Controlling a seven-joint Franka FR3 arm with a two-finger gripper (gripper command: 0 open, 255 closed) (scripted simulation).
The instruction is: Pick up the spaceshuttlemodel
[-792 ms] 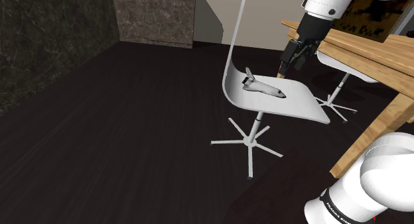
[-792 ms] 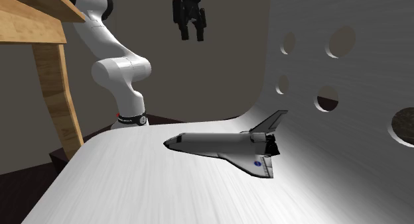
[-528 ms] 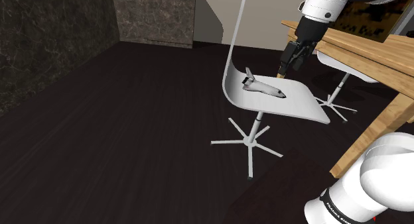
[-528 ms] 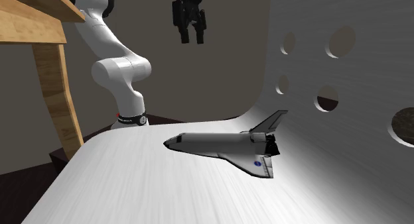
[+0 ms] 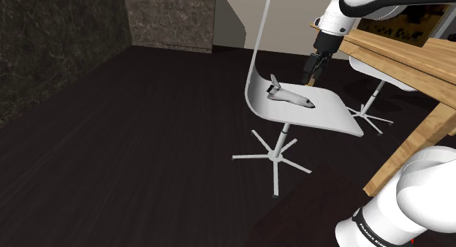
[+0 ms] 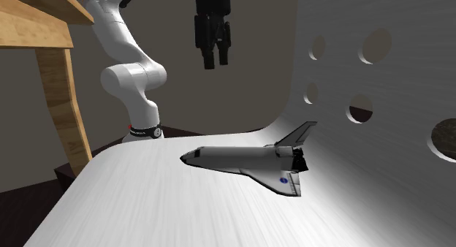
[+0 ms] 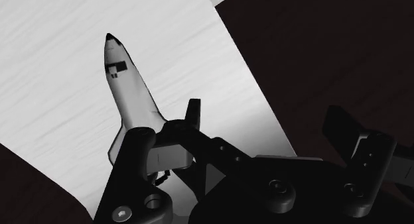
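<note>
Your gripper (image 6: 215,61) is hanging above a white chair (image 6: 146,202), its jaws spread apart and gripping nothing. The shuttle (image 6: 245,162) is lying flat on the seat, close to the backrest (image 6: 409,77), apart from the gripper.

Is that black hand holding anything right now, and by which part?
Nothing. The gripper hangs above the white chair, fingers open, well clear of the shuttle model lying on its seat.

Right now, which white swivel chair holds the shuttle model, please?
The white swivel chair out on the dark floor carries the white shuttle model; the other chair sits under the wooden table.
</note>
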